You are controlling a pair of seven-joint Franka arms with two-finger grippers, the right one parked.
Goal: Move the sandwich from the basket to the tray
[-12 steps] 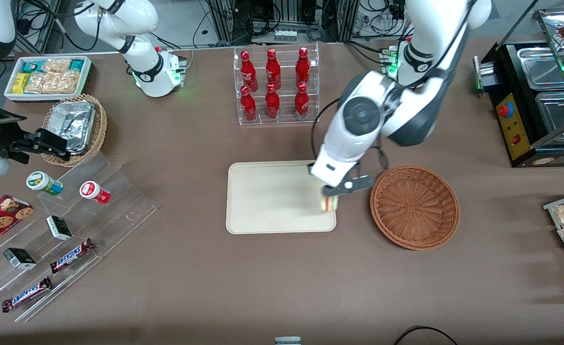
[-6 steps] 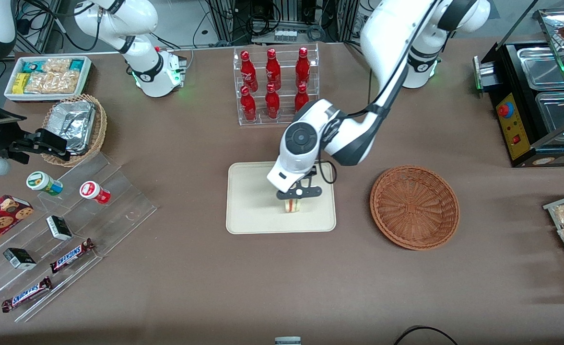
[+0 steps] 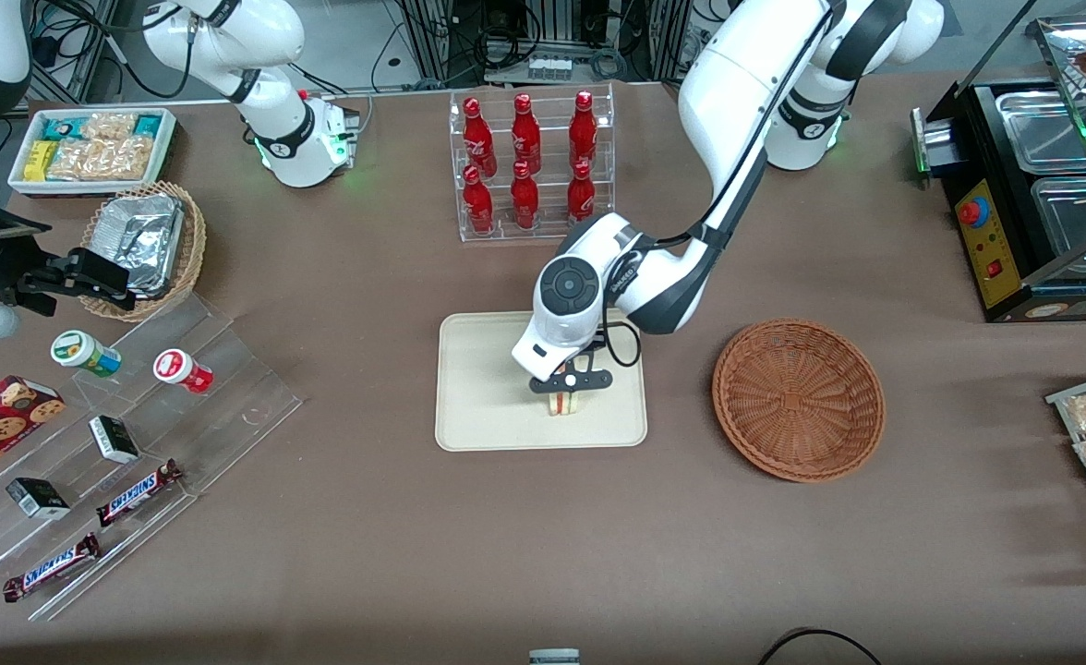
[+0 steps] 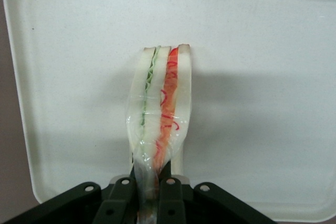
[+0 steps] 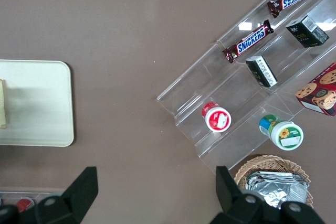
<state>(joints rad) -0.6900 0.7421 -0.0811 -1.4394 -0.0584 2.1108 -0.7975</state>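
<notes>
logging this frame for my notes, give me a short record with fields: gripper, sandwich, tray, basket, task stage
gripper: left arm's gripper over the tray, shut on the sandwich
sandwich: triangular pale-bread wedge with orange-red and green filling, film-wrapped, held on edge over the tray's middle
tray: flat cream-white rectangular tray, nothing else on it
basket: round reddish-brown wicker basket, empty, beside the tray
task stage: sandwich over tray, not yet released
</notes>
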